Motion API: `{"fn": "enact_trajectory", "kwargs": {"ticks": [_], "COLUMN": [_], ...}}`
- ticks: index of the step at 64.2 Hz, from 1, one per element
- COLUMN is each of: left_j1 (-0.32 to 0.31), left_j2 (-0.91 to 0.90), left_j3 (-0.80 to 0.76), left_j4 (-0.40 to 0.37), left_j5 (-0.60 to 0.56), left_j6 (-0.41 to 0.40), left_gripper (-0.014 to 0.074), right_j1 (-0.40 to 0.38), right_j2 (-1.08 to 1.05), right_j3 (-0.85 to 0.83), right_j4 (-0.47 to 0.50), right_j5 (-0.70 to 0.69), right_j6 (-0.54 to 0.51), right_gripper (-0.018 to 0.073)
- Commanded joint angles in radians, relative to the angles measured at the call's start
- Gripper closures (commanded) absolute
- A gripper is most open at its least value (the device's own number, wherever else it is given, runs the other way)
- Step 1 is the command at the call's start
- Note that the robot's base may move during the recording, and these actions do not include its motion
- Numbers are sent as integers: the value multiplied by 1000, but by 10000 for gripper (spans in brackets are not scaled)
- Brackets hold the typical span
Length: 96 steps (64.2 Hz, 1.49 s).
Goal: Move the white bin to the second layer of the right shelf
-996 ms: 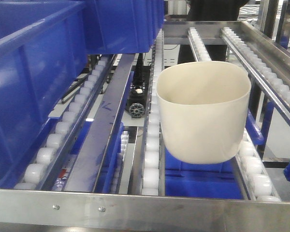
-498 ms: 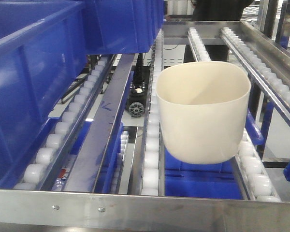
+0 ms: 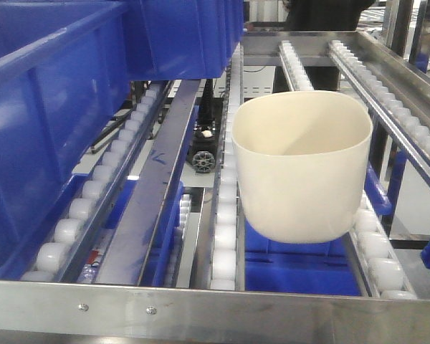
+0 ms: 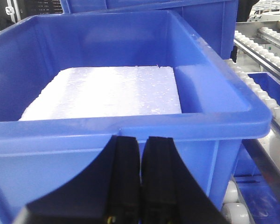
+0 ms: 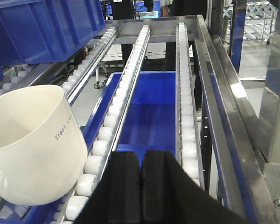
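Nearest in the front view runs a stainless-steel front rail (image 3: 201,304) with two screw heads, and behind it the right shelf second layer (image 3: 226,236), its sloping rails of small white rollers climbing away toward a steel cross-frame at the back. The white bin (image 3: 301,165) sits across two roller rails on the right side of this level, upright and open-topped, tipped a little with the slope. Below it, through the rails, a blue crate on the lower level (image 3: 301,269) shows. To the left, large blue crates (image 3: 50,122) stand on the neighbouring lane.

In the right wrist view the right hand (image 5: 141,186) has its black fingers pressed together, holding nothing, with the bin just to its left. Grey lettering on the bin's wall begins "Trash Ca", the rest turning out of sight.

The left hand (image 4: 141,179) likewise has its fingers together and empty, in front of a blue crate holding a white foam slab (image 4: 107,93).

Against the earlier front frames, the bin lies in the same place, its rim barely shifted.
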Motion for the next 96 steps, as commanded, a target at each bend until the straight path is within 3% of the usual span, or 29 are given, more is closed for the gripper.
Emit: {"fn": "enact_trajectory", "kwargs": {"ticks": [1,24,36,96], "left_j1": [-4,-4,-4,-4], "left_j2": [-14,-14,-14,-14], "left_j3": [37,37,37,37], "left_j4": [-5,-5,-5,-5], "left_j5": [-84,-84,-84,-84], "left_j6": [-4,-4,-4,-4], "left_gripper": [512,512,512,512], "right_j1": [-7,-7,-7,-7], "right_j2": [-19,-20,-20,-20], "right_j3": [-17,-17,-17,-17], "right_j4": [-7,2,81,81], "right_j5": [-81,-83,-83,-81], "right_j6": [1,-2,-131,-131], "right_gripper": [503,503,503,503]}}
